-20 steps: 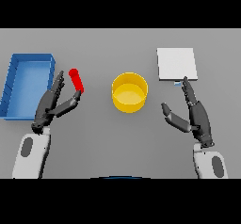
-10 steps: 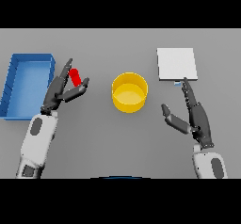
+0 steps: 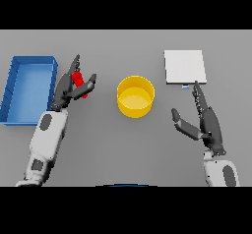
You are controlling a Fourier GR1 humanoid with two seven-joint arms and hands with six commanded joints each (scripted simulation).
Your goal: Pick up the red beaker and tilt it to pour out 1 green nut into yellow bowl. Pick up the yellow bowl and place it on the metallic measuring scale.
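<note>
The red beaker [image 3: 78,82] is not yet gripped: over the last second the left hand [image 3: 69,89] has been advanced up the counter [image 3: 123,144] until its fingers [image 3: 74,65] and thumb stand open either side of the beaker, which half a second ago was only being approached. The beaker appears to lie tilted on the counter, just right of the blue bin [image 3: 27,88]; whether it is lifted cannot be told. The hand is judged in position; closing on the beaker, lifting and pouring are not yet done. The yellow bowl [image 3: 135,96] stands at centre, well apart from the beaker. The metallic measuring scale [image 3: 184,67] lies to its upper right. The right hand [image 3: 204,125] is held unchanged below the scale, fingers straight and spread. No obstruction is seen between beaker and bowl.
</note>
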